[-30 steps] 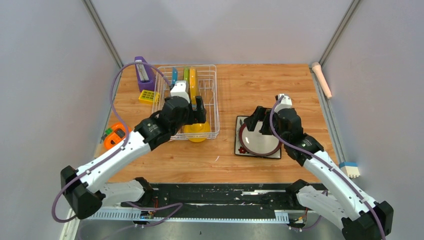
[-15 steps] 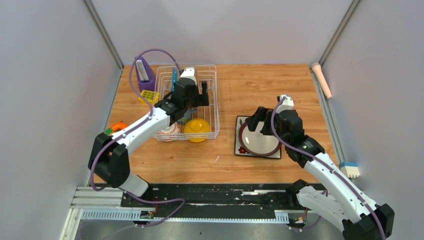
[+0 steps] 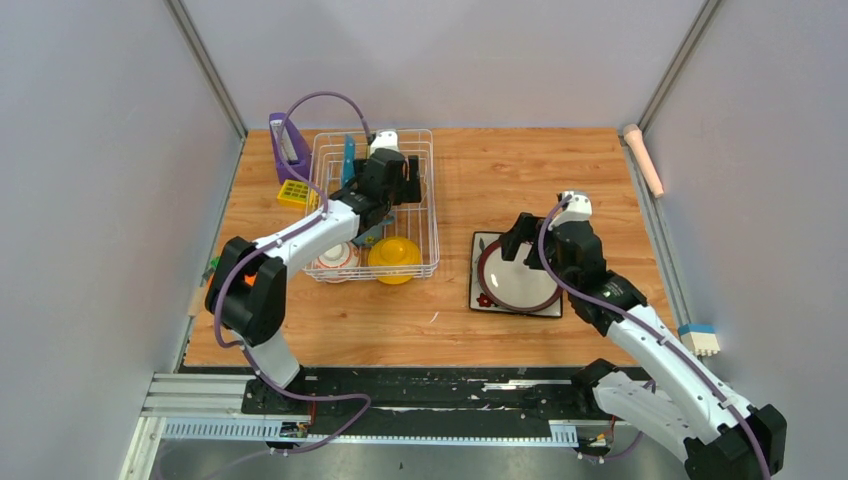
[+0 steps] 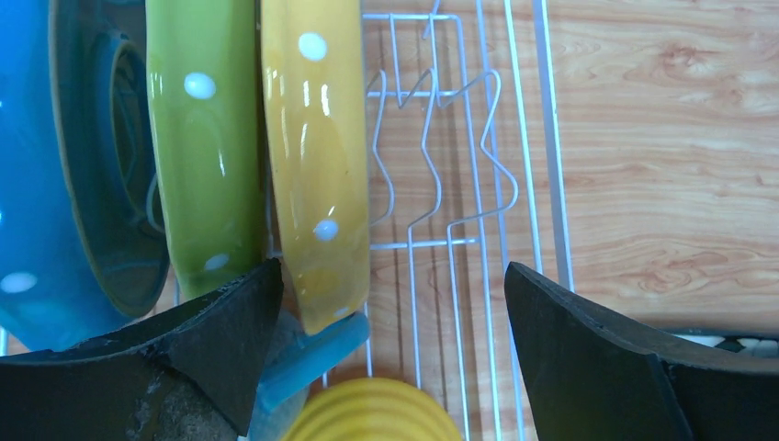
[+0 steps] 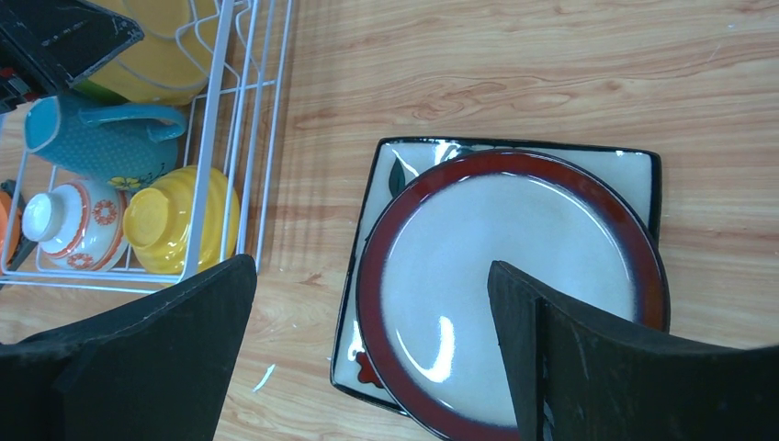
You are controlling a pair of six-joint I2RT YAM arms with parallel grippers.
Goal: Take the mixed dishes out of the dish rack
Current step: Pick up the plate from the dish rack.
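The white wire dish rack (image 3: pixel 434 200) stands at the back left. Blue (image 4: pixel 55 184), green (image 4: pixel 202 156) and yellow (image 4: pixel 312 156) dotted plates stand upright in its far end. A blue-grey mug (image 5: pixel 92 138), a yellow bowl (image 3: pixel 394 254) and a red-and-white patterned bowl (image 3: pixel 335 260) sit in its near end. My left gripper (image 3: pixel 395 180) hovers open and empty over the rack, with the yellow plate's edge between its jaws (image 4: pixel 393 271). The red-rimmed plate (image 3: pixel 515 280) lies on the white square plate (image 3: pixel 480 250) on the table. My right gripper (image 3: pixel 528 240) is open and empty above them.
A purple slanted holder (image 3: pixel 287 145) and a small yellow grid block (image 3: pixel 296 193) sit left of the rack. A pink cylinder (image 3: pixel 643 158) lies at the back right edge. A white-and-blue block (image 3: pixel 700 340) sits at the right edge.
My left arm has swung from the rack's near end to its far end, over the upright plates. My right gripper has hardly moved.
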